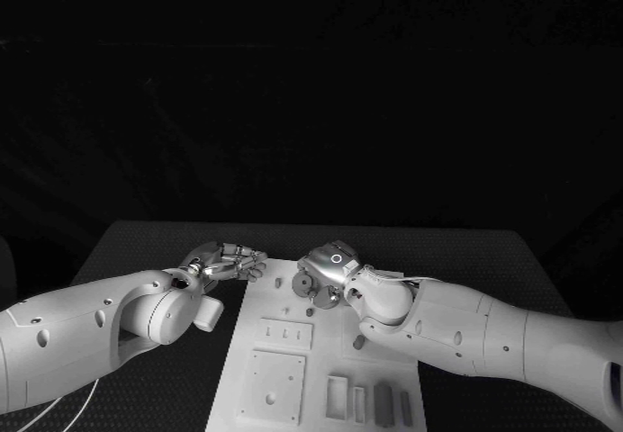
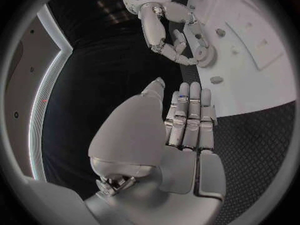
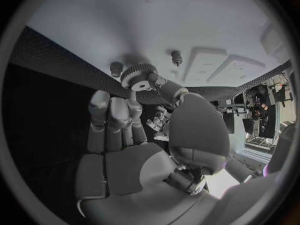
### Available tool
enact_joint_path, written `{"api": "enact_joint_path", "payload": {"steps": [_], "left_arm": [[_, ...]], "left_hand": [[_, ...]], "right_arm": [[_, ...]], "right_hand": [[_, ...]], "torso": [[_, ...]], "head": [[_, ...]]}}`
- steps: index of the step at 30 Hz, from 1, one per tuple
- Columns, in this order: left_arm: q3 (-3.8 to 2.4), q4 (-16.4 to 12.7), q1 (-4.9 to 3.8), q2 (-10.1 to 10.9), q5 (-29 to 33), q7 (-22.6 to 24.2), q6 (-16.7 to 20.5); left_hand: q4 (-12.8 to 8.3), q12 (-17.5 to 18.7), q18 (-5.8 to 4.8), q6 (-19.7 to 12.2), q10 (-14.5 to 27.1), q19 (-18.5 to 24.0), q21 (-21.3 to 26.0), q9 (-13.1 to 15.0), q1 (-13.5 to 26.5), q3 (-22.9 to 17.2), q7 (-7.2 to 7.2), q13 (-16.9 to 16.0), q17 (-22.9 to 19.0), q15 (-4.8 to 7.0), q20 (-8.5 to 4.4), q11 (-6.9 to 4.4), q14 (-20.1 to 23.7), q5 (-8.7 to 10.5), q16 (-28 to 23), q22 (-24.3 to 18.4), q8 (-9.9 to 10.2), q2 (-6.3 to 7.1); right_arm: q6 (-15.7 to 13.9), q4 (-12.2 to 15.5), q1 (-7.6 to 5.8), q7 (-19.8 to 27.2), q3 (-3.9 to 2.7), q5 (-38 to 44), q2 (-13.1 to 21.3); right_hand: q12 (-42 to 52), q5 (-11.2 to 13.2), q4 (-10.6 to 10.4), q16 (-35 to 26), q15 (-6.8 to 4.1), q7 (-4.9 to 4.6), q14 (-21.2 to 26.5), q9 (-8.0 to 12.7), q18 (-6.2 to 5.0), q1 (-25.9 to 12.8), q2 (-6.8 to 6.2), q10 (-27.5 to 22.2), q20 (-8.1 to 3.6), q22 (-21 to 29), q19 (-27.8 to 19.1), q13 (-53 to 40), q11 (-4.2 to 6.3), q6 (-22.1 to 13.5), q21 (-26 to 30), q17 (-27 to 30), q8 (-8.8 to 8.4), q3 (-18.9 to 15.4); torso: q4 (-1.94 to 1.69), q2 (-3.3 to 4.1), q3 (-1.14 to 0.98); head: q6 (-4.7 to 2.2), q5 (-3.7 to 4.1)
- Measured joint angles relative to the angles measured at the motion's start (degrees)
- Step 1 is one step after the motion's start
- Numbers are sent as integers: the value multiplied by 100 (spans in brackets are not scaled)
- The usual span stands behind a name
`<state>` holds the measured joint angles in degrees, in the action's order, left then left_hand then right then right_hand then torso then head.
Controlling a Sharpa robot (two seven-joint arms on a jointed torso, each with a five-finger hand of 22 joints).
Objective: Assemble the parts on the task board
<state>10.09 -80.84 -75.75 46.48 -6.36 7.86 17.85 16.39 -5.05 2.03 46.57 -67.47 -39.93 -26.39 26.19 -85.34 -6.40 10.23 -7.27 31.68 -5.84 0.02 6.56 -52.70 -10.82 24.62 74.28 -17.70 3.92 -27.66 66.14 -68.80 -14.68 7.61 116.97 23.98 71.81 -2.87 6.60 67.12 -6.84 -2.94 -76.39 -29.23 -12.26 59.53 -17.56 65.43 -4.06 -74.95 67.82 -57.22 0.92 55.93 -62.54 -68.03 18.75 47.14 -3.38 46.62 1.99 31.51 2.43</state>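
1. Gripping a round toothed gear (image 3: 139, 77) at the white task board's (image 1: 279, 396) far edge, the right robot hand (image 1: 331, 270) pinches it.
2. Left robot hand (image 1: 228, 262) hovers released, metallic fingers partly curled, over the textured black bench (image 1: 143, 243).

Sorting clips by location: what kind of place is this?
Probably a robotics lab test bench: a black table, a white task board with recesses and pegs, and equipment racks behind.
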Motion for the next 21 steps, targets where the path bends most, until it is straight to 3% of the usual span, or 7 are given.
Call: {"api": "enact_joint_path", "payload": {"steps": [4,7,11,21], "left_arm": [[0,0,0,3,0,0,0],[0,3,0,4,0,-1,0],[0,5,0,0,0,-1,0],[0,11,0,-2,0,-2,0]], "left_hand": [[0,0,0,0,0,0,0,0,0,0,0,0,0,0,0,0,0,0,0,0,0,0],[0,0,0,0,0,0,0,0,0,0,0,0,0,0,0,0,0,0,0,0,0,0],[0,0,0,0,0,0,0,0,0,0,0,0,7,0,0,0,0,0,0,0,0,0],[0,0,0,0,0,0,0,0,0,0,0,0,6,0,0,0,0,0,0,0,0,0]], "right_arm": [[-17,-24,0,27,4,-17,-12],[-12,-30,0,44,6,-36,-14],[-1,-44,-2,68,6,-70,-25],[23,-37,-8,113,2,-158,3]], "right_hand": [[-22,4,25,-26,23,-32,23,0,0,0,0,-4,8,0,-8,0,-4,-32,0,16,-18,21],[-22,4,84,-27,44,-141,44,23,0,0,0,-40,8,0,-8,0,-45,-141,1,29,-123,7],[-22,4,92,-27,45,-194,44,50,0,-1,0,-29,10,0,-10,1,-75,-195,2,30,-152,15],[-22,4,93,-28,74,-213,35,75,0,-1,1,-12,20,0,-20,9,-93,-214,2,36,-206,16]], "torso": [[-1,0,1],[-1,0,2],[0,1,2],[6,2,-1]], "head": [[2,-1],[5,-3],[6,-5],[20,2]]}}
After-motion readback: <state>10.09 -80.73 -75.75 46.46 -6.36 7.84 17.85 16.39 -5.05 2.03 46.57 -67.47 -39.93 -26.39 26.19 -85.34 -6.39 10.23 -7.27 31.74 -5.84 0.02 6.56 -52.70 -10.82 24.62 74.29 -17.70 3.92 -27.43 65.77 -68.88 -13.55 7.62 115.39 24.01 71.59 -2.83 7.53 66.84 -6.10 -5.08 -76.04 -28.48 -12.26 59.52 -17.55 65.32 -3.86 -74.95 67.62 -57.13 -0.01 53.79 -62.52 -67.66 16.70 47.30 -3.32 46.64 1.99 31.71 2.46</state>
